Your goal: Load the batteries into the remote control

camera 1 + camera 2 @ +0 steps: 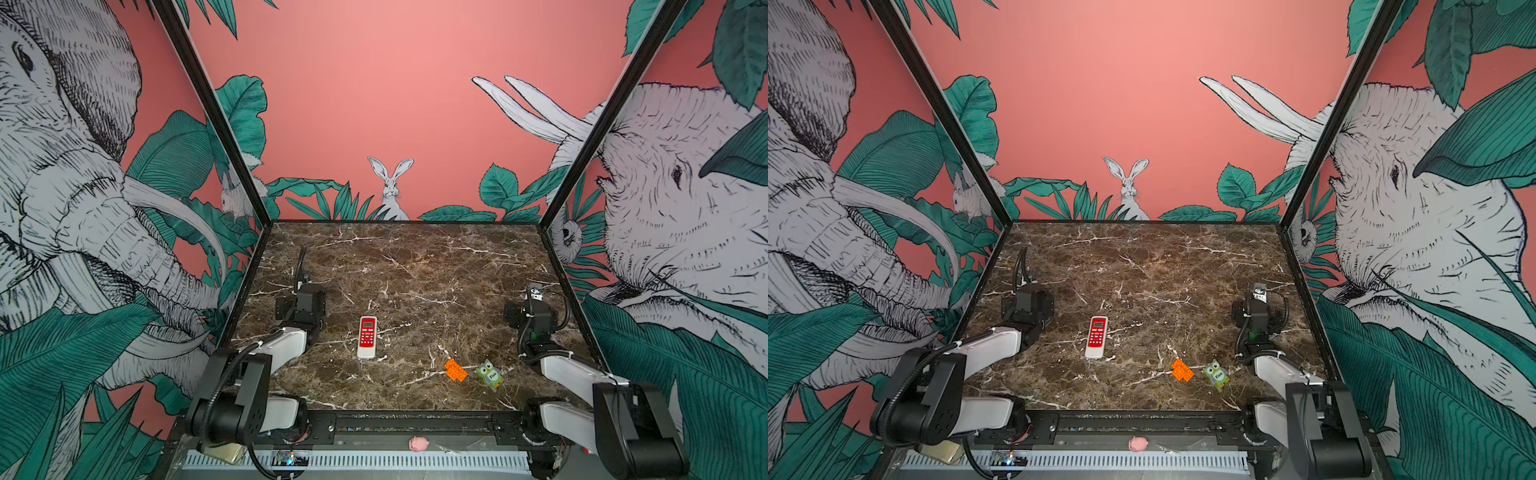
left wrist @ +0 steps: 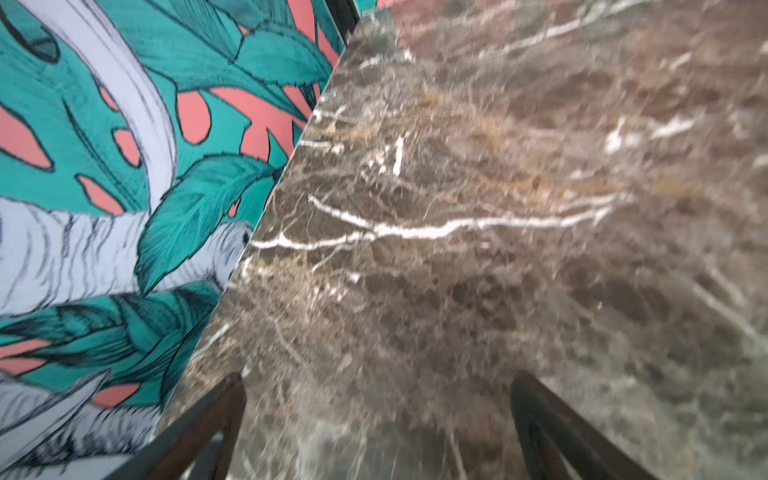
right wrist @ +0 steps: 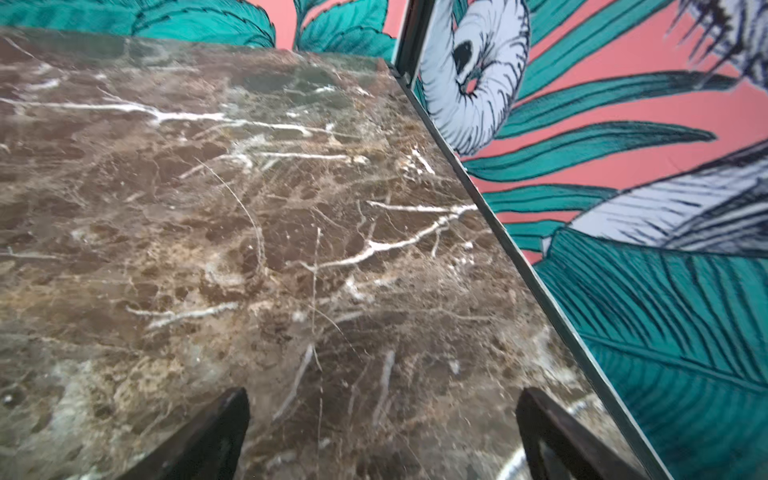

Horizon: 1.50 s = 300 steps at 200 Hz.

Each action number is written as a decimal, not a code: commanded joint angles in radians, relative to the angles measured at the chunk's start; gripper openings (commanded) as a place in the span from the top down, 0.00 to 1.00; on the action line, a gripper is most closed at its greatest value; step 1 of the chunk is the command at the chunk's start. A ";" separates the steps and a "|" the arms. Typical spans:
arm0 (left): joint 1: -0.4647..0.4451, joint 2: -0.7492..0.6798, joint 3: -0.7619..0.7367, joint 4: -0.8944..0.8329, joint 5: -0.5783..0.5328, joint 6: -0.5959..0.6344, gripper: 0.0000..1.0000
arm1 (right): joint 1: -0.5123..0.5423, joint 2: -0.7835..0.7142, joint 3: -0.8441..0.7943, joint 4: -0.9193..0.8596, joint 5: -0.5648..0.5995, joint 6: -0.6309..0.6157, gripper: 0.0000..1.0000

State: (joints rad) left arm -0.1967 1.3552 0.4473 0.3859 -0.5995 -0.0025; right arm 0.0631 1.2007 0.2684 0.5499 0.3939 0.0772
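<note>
Left wrist view: our left gripper [image 2: 382, 419] stands wide apart over the tabletop [image 2: 457, 249]; our right gripper [image 3: 382, 424] likewise, both empty. In both top views we see the remote control [image 1: 367, 336] [image 1: 1096, 336] lying face-up between them, nearer the left gripper.

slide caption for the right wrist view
Right gripper open above the marble table, beside the jungle-print wall, holding nothing.

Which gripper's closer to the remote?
Left. The left gripper is close beside the remote on its left; the right gripper is far off on its right, near the right wall.
</note>
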 commanded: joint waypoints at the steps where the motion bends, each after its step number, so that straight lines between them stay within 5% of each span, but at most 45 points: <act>1: 0.007 0.037 -0.029 0.319 0.037 0.072 0.01 | -0.011 0.057 -0.006 0.271 -0.058 -0.020 0.01; 30: 0.023 0.165 -0.027 0.488 0.101 0.128 0.00 | -0.022 0.199 -0.004 0.454 -0.082 -0.024 0.01; 65: 0.056 0.155 -0.029 0.454 0.206 0.109 0.01 | -0.023 0.332 -0.016 0.603 -0.116 -0.031 0.01; 93: 0.122 0.200 -0.044 0.499 0.401 0.095 0.00 | -0.023 0.341 0.080 0.430 -0.076 -0.015 0.01; 222: 0.123 0.197 -0.049 0.508 0.404 0.098 0.00 | -0.014 0.346 0.090 0.424 -0.080 -0.034 0.01; 257: 0.123 0.194 -0.048 0.502 0.404 0.098 0.00 | -0.014 0.347 0.113 0.381 -0.193 -0.075 0.01; 300: 0.123 0.197 -0.043 0.495 0.404 0.097 0.00 | -0.014 0.347 0.115 0.379 -0.199 -0.076 0.01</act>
State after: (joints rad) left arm -0.0761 1.5688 0.4084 0.8730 -0.2001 0.0875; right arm 0.0460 1.5505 0.3653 0.9112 0.2195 0.0143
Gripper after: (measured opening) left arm 0.994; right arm 0.989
